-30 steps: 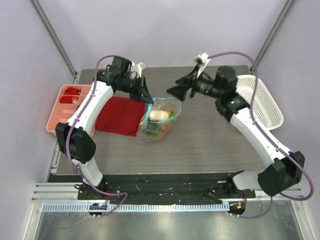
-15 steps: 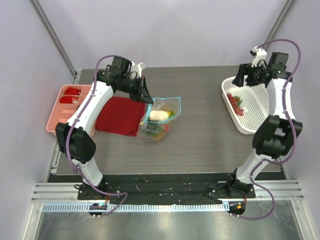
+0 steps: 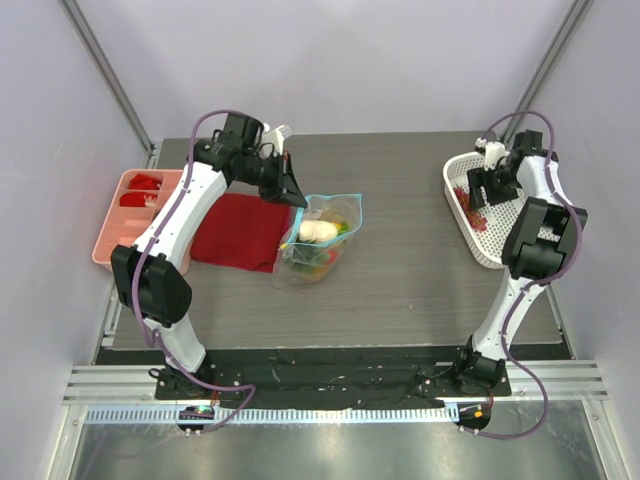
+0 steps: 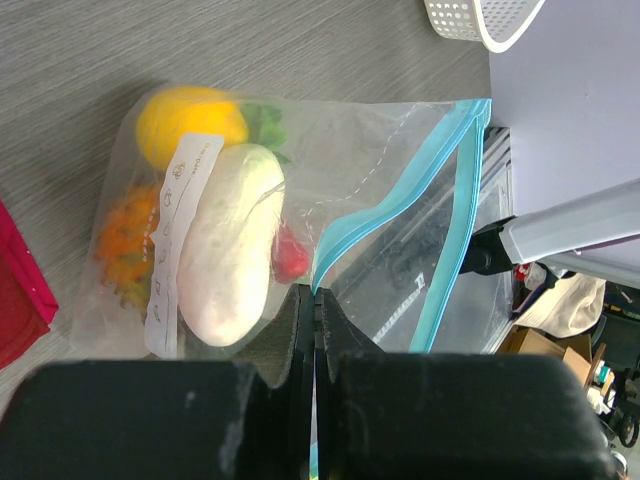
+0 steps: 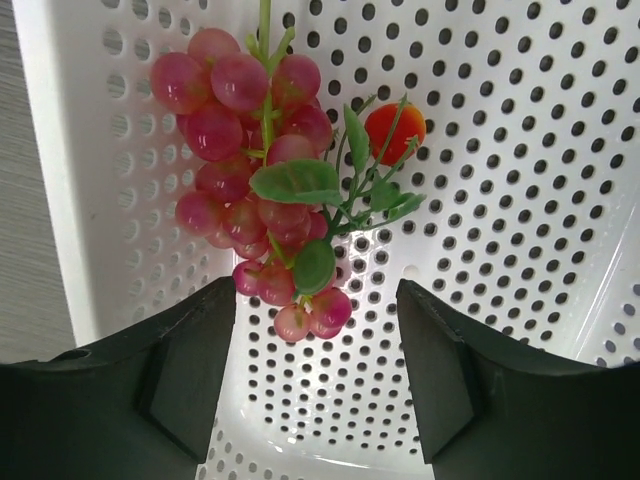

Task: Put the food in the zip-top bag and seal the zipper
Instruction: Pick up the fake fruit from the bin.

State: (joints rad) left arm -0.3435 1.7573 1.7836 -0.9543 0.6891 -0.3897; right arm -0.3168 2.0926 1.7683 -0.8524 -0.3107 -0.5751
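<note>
Bag (image 3: 322, 235) mid-desk, just right of cloth (image 3: 235, 230), mouth open; left jaws clenched on zipper (image 4: 458, 195). Radish (image 4: 230, 250), orange (image 4: 190, 120) inside; red piece (image 4: 290, 258) half hidden behind radish, orange bits (image 4: 125, 245) blurred behind label (image 4: 180, 230). Right jaws closing, grapes' (image 5: 250, 140) tip between them, in far-right basket (image 5: 560, 200); jaw tips blocked in top view.

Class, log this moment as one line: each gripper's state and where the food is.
left gripper: shut on bag mouth | right gripper: closing over grapes in basket | bag: mouth open, radish inside
</note>
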